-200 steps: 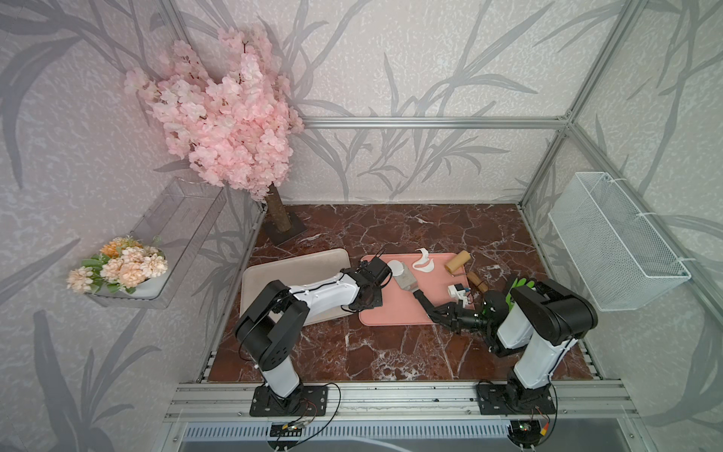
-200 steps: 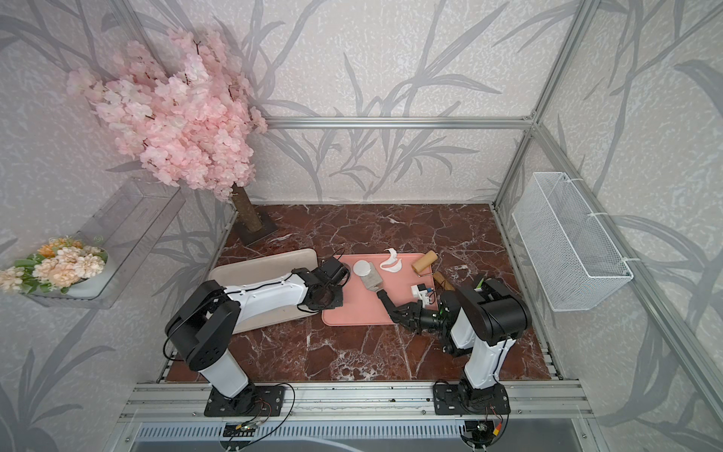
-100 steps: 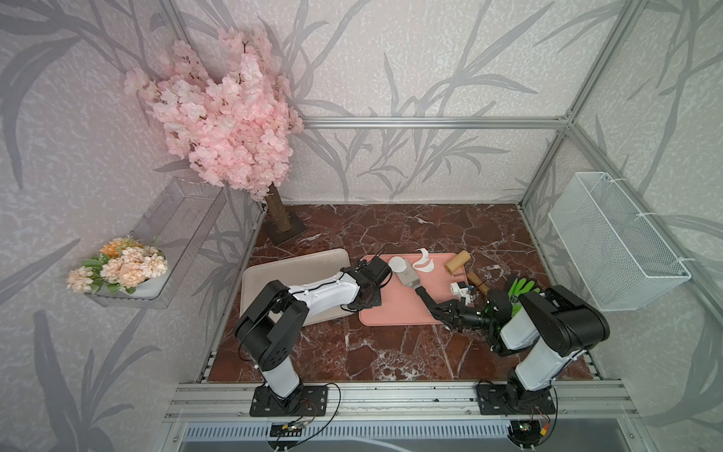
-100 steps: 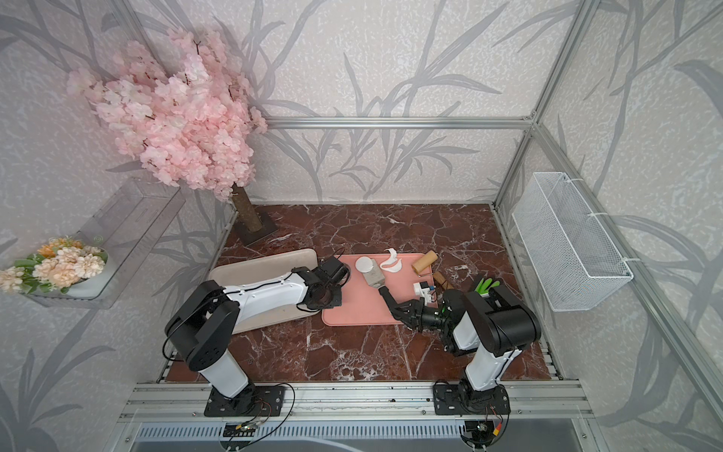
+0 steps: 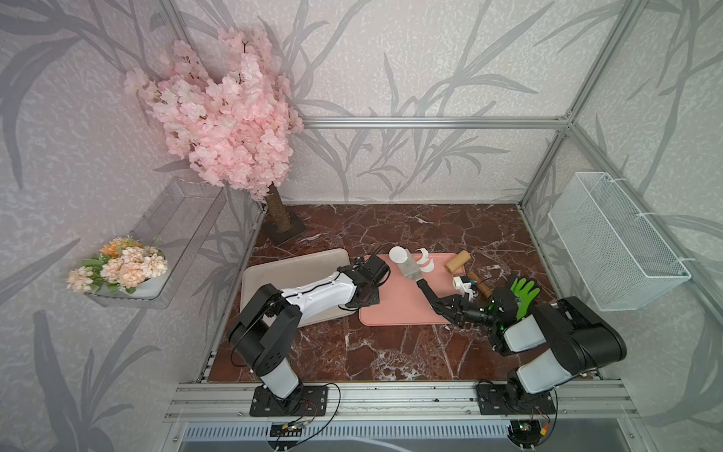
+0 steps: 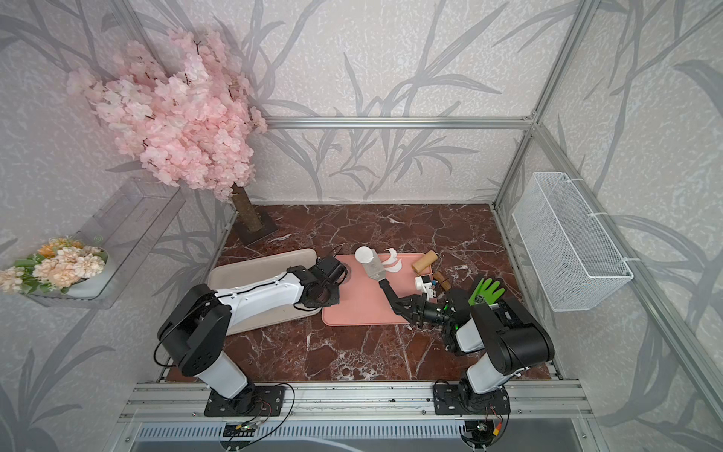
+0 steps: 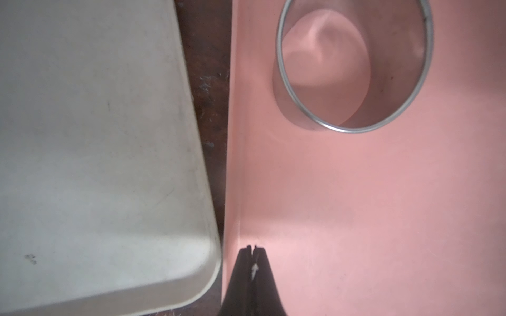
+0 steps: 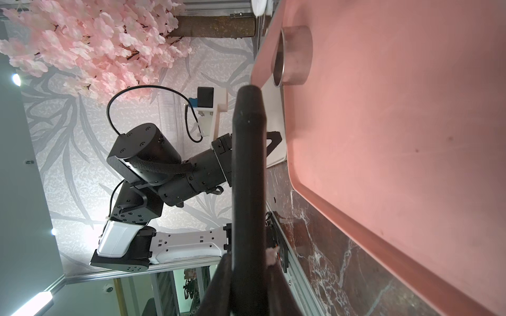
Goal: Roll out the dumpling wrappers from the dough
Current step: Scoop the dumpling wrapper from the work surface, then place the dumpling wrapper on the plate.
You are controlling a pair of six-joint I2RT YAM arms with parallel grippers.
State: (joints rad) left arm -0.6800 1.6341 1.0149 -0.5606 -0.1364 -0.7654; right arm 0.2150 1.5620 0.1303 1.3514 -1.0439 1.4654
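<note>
— What do we meet first, nearest to us?
— The right pincer (image 5: 438,306), black and angular. It is clamped on the matte black, tapering handle of a spatula (image 8: 247,177). In the right wrist view we see that handle wedged between its two fingers.

— And the left pincer (image 7: 253,250)?
— We see its black tips pressed together with nothing between them. They sit at the left rim of the smooth salmon-pink rectangular mat (image 5: 395,309), just beside the rounded corner of the matte beige tray (image 5: 289,270). We cannot tell whether they touch the rim.

— What stands on the mat beyond that?
— A short shiny metal ring cutter (image 7: 353,65), open at both ends, near the mat's left edge. Farther on, the spatula's flat grey metal blade (image 5: 409,269) slants toward the mat's far left corner.

— Where do we find the wrapper?
— The thin flat white round dumpling wrapper (image 5: 398,254) lies on the blade's far tip, at the mat's far edge. It is at the opposite end of the spatula from the right pincer, well apart from it.

— And past it?
— Just to its right we see white crescent scraps (image 5: 428,267) flat on the mat, then a tan wooden roller (image 5: 457,261) at the far right corner. Farthest stands the pink blossom tree (image 5: 227,129) on the red-brown veined marble tabletop (image 5: 391,352).
</note>
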